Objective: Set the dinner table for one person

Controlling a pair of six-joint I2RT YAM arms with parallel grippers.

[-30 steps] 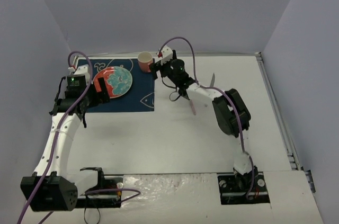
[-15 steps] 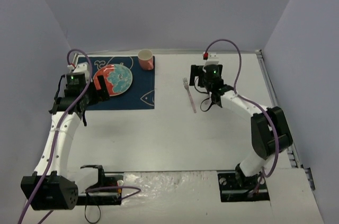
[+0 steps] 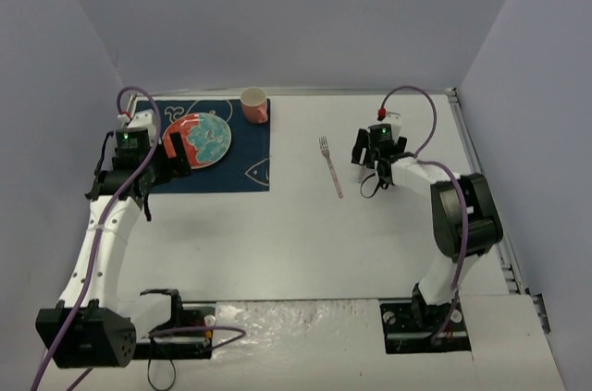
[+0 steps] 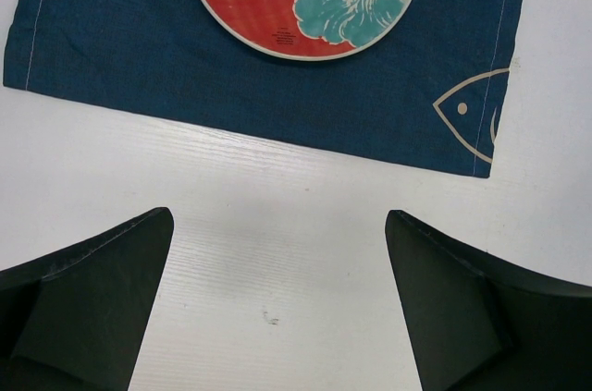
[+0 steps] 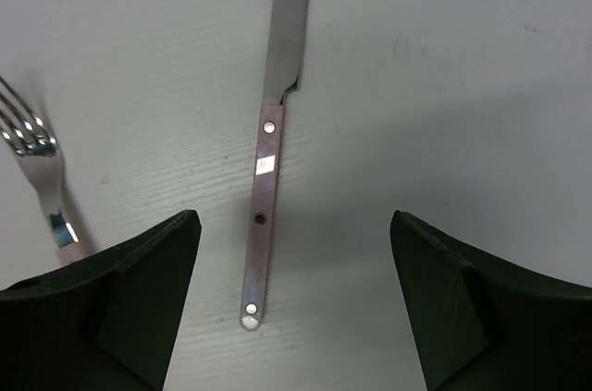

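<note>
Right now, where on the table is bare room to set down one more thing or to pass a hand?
Free: the white strip between the placemat and the fork; the wide near half of the dinner table. Crowded: the placemat, with plate, cup and left gripper; and the fork, knife and right gripper close together.

The dinner table [image 3: 277,243], a large white top, is enclosed on three sides by plain panels of a pale grey-violet colour: a far wall [image 3: 296,12], a left wall [image 3: 46,132] and a right wall [image 3: 541,132]. A thin metal edge [image 3: 484,192] is seen along the right side of the top. The scene is lit evenly, and only soft shadows are cast on the white surface.
</note>
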